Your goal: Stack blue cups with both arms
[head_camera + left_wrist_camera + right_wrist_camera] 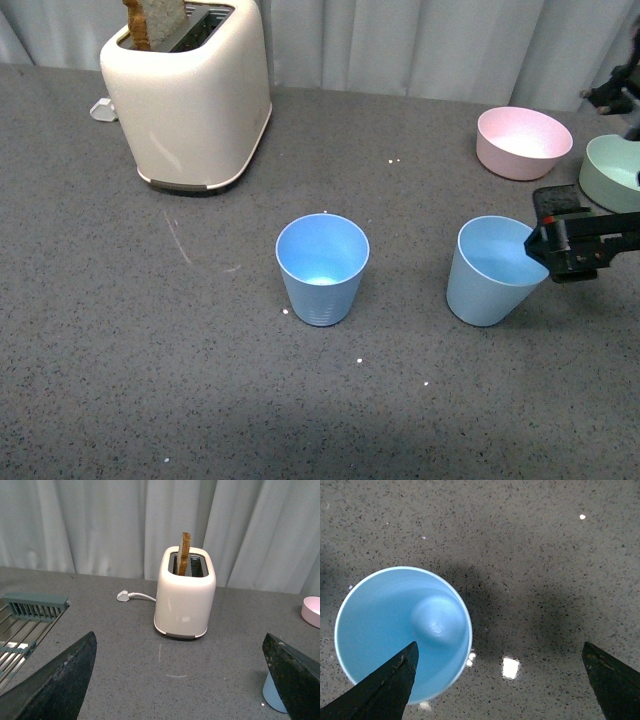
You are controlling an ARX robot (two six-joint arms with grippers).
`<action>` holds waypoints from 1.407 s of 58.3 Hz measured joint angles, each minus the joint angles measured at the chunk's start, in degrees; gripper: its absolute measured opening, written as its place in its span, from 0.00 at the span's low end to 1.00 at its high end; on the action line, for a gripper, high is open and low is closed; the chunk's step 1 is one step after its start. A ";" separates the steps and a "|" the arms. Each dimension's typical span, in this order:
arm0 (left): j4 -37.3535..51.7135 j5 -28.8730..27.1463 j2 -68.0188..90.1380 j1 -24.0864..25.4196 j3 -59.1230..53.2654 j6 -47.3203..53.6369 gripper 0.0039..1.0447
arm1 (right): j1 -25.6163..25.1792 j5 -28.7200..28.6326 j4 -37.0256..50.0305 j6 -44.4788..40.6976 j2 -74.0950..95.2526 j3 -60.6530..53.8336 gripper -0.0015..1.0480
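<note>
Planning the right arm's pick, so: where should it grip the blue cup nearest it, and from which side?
Probably pinch the right blue cup by its rim wall from above, one finger inside the open mouth, one outside. It is handleless and tapered, and the open right gripper has one finger over that mouth.

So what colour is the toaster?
Cream; the toaster shows best in the left wrist view.
</note>
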 joint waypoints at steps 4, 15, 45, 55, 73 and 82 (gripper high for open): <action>0.00 0.00 0.00 0.00 0.00 0.00 0.94 | 0.35 0.74 -0.70 0.66 1.97 1.60 0.91; 0.00 0.00 0.00 0.00 0.00 0.02 0.94 | 1.03 1.42 -1.25 2.73 6.10 4.46 0.89; 0.02 0.00 0.00 0.00 0.00 0.02 0.94 | 2.58 0.20 -2.27 7.72 8.48 6.27 0.01; 0.00 0.00 0.00 0.00 0.00 0.00 0.94 | 2.80 -3.39 -4.72 9.16 5.29 6.88 0.01; 0.00 0.00 0.00 0.00 0.00 0.00 0.94 | 10.62 -14.64 -9.77 14.93 -1.55 12.92 0.01; 0.00 0.00 0.00 0.00 0.00 0.02 0.94 | 14.16 -13.66 -9.92 15.21 -0.90 13.60 0.01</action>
